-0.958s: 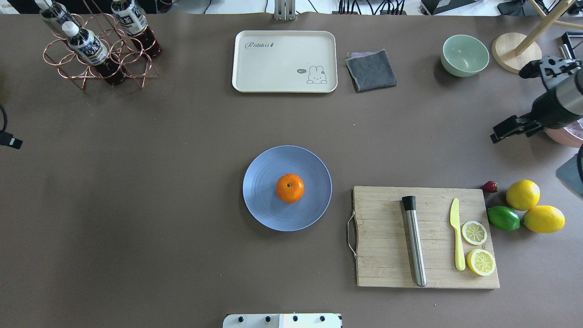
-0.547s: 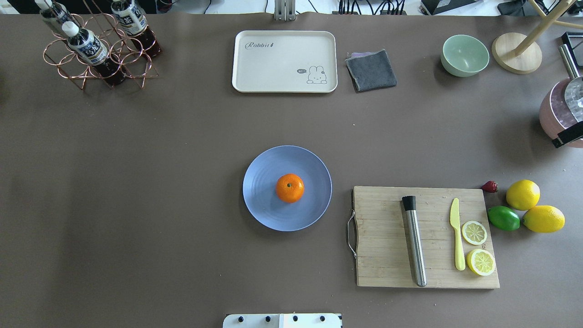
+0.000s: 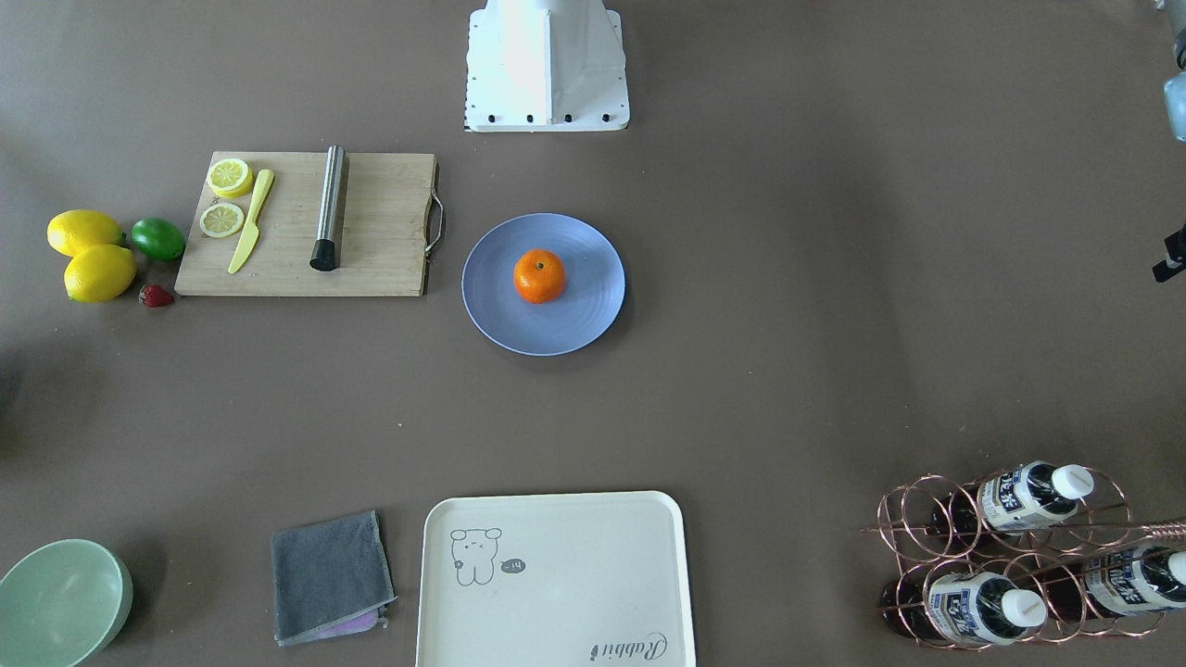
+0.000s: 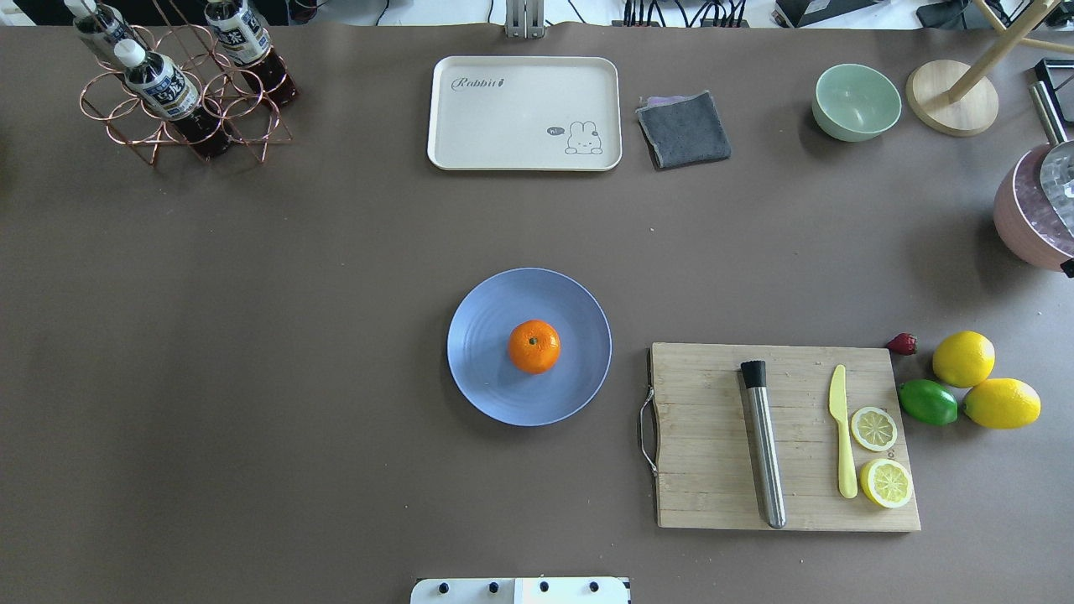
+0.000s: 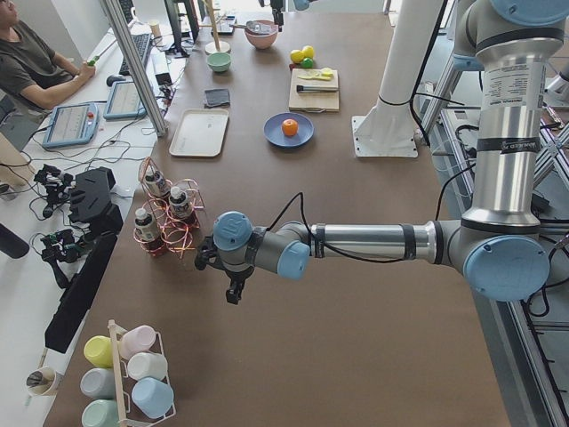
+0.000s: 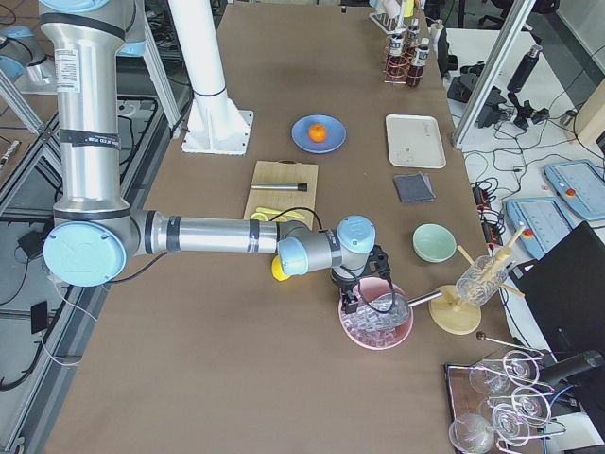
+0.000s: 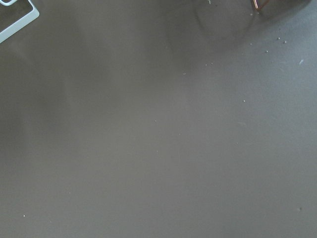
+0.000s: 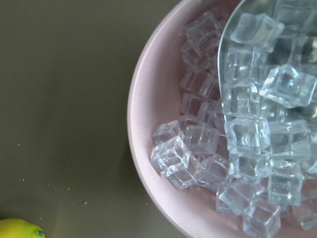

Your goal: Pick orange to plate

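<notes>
On the desk (image 4: 252, 335), roughly midway between my two arms, the orange (image 4: 534, 346) sits on the plate (image 4: 491, 382), close to its centre, dimple up, with nothing touching it. The task looks done to me. Main risk from here is the fruit itself: it is round, the plate is flat with barely any lip, so any bump to the plate or desk could roll it off. Neither arm is near it, so that would take a careless sweep back across the middle. The second risk is my right tool (image 6: 352, 301), which hangs right over the pink bowl (image 8: 141, 148) full of ice cubes (image 8: 247, 144), with a shiny scoop (image 4: 1059, 180) lying in it. Dropping or swinging sideways here could clip the rim or the scoop and spill ice, and a lemon (image 8: 17, 229) lies just beside it too. The third is my left tool (image 5: 233, 289), well above bare desk just beside the bottle rack (image 5: 164, 218). A move toward the rack could catch the wire. As for tool state, the right one shows properly only from the side, and its wrist camera shows no fingers, so I cannot tell how far apart they are. I see nothing carried in it, and I cannot tell whether it touches the bowl. It's the same for the left: the gap is unreadable, nothing is visibly held, and its wrist view shows only desk.
</notes>
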`<state>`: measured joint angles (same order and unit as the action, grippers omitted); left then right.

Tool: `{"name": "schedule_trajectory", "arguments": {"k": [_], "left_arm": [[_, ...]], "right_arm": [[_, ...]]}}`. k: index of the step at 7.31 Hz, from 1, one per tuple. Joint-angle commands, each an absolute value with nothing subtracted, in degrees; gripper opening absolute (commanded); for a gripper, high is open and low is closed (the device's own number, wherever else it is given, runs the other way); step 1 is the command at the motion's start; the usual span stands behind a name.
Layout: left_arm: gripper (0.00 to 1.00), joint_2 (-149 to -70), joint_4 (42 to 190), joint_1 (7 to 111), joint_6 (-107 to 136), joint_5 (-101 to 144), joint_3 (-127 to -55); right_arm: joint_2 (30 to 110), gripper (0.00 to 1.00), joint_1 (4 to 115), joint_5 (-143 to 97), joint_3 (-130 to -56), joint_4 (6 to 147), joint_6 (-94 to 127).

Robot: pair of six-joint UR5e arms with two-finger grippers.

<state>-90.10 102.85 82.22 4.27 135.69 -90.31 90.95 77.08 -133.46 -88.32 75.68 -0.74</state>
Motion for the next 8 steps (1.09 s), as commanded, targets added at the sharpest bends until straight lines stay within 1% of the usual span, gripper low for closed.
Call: {"name": "schedule_trajectory", "arguments": {"k": [1, 8], "left_arm": [[0.98, -90.09, 102.57, 82.35, 4.13, 135.0, -90.88], [0.98, -90.09, 106.51, 81.22, 4.04, 135.35, -90.89]], "right_arm": [[90.79, 1.0, 77.08, -133.42, -88.24, 75.59, -0.7], [90.88, 1.0, 77.08, -134.3, -88.33, 75.67, -0.26]]}}
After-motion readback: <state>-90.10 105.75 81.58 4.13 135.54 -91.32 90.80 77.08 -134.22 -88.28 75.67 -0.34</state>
